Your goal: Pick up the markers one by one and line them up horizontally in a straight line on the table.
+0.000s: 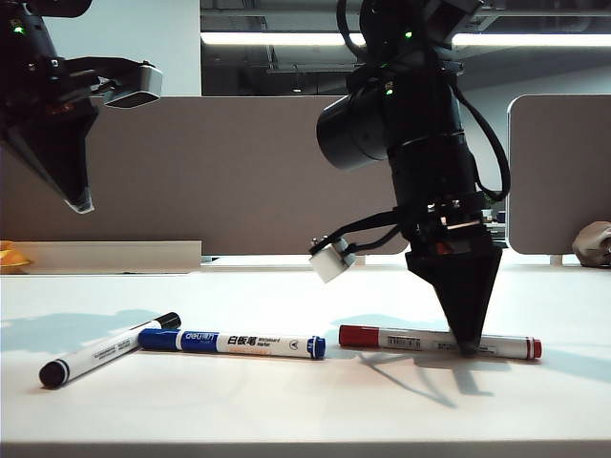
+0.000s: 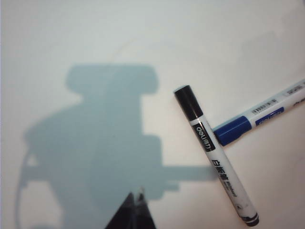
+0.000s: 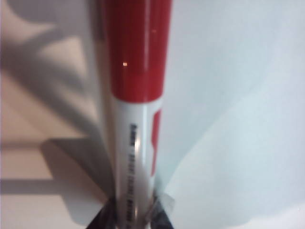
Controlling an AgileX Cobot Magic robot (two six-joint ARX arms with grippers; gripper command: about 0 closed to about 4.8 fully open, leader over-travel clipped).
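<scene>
The big white table [image 1: 286, 410] has three markers lying flat on it. On the left, the black marker [image 1: 107, 349] lies slanted. Its far end touches the blue marker [image 1: 234, 343], which lies nearly straight across the middle. The red marker [image 1: 420, 341] lies to the right, a little apart from the blue one. Dark shadows fall on the white top.

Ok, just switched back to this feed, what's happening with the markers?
The right pincer is down on the table, shut on the red marker, which lies flat. The blue marker lies level left of it. The black marker lies angled against the blue one's end. The left pincer hangs shut above, holding nothing.
</scene>
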